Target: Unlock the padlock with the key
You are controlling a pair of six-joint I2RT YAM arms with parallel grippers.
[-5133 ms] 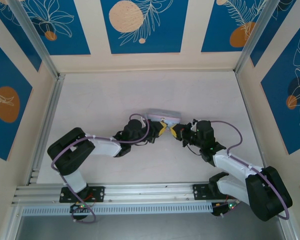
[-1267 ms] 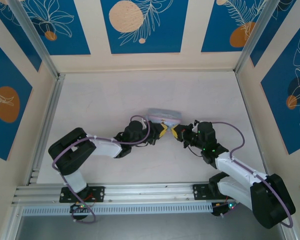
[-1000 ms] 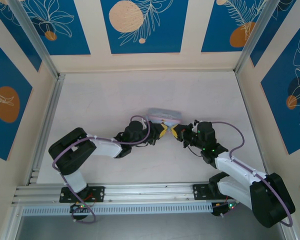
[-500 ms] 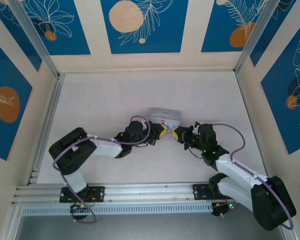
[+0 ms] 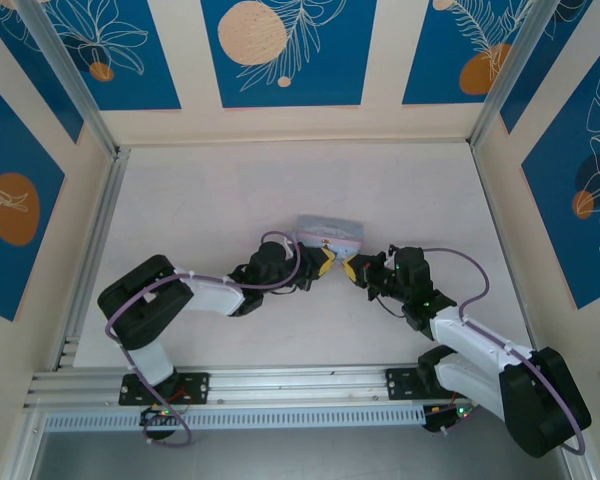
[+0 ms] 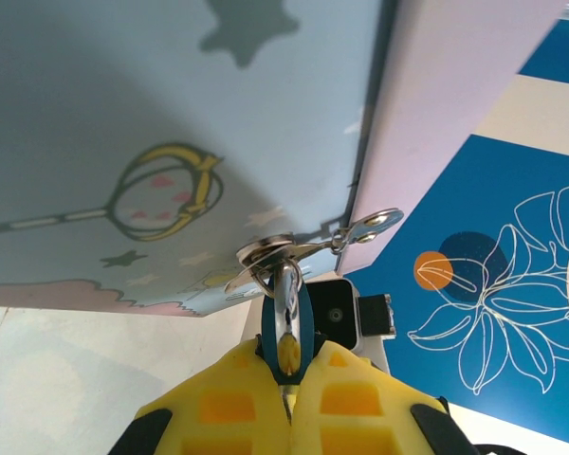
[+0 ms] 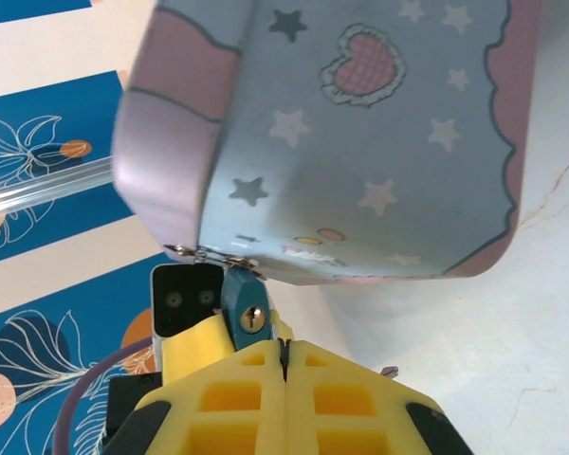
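The pale blue tin (image 5: 330, 232) sits mid-table, between the two arms. Its tiny dark blue padlock (image 6: 286, 313) hangs from the silver hasp (image 6: 266, 254), and my left gripper (image 6: 286, 372) is shut on the lock's body. In the right wrist view the padlock (image 7: 239, 299) turns its brass keyhole toward the camera. My right gripper (image 7: 284, 353) sits just right of and below it, shut. A thin dark sliver in the seam of its tips looks like the key (image 7: 284, 343). From above, the left gripper (image 5: 323, 262) and the right gripper (image 5: 350, 266) nearly touch.
A small grey metal bit (image 7: 390, 372) pokes out beside my right fingers, over the table. White tabletop (image 5: 210, 200) surrounds the tin, with aluminium rails (image 5: 90, 250) at the left and near edges. Blue patterned panels wall the workspace.
Almost nothing over the last second. The right arm and the tin have shifted very slightly, and both grippers stay shut at the padlock.
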